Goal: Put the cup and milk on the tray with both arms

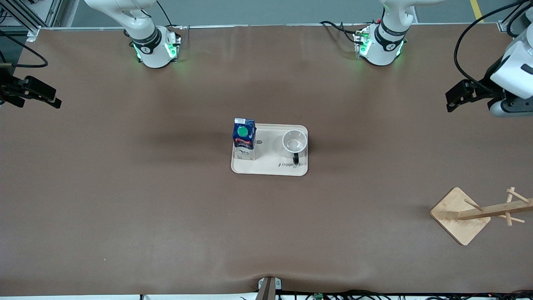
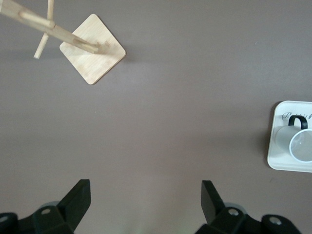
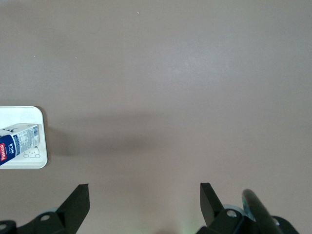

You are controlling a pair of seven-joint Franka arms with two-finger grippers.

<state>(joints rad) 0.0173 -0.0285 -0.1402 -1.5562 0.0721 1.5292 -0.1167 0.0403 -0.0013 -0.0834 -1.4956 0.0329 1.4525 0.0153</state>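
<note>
Hanging over bare table at the left arm's end, the left gripper (image 1: 452,101) is seen with its fingers (image 2: 78,195) spread wide and nothing between them. The right gripper (image 1: 56,102) is held over bare table at the right arm's end, its fingers (image 3: 78,200) likewise parted and empty. The left arm is moving and the right arm is still, both well apart from the work.

In the middle of the table the tray (image 1: 270,170) is found, cream with a raised rim and the word "Rabbit" printed on it. The milk carton (image 1: 243,137) is stood upright on the tray's end toward the right arm, green cap up. The white mug (image 1: 295,141) is set upright on the end toward the left arm, mouth open and seemingly empty, its black handle turned toward the front camera. Both are apart from each other and inside the rim, so the task is judged complete.

The carton is judged light or moderately heavy, with walls that would yield under a hard squeeze; it would best be gripped across its flat sides below the gable. The mug is judged stiff, smooth and breakable; it would be taken by its rim wall or handle.

A wooden mug stand (image 1: 462,214) is left near the left arm's end, nearer the front camera.
</note>
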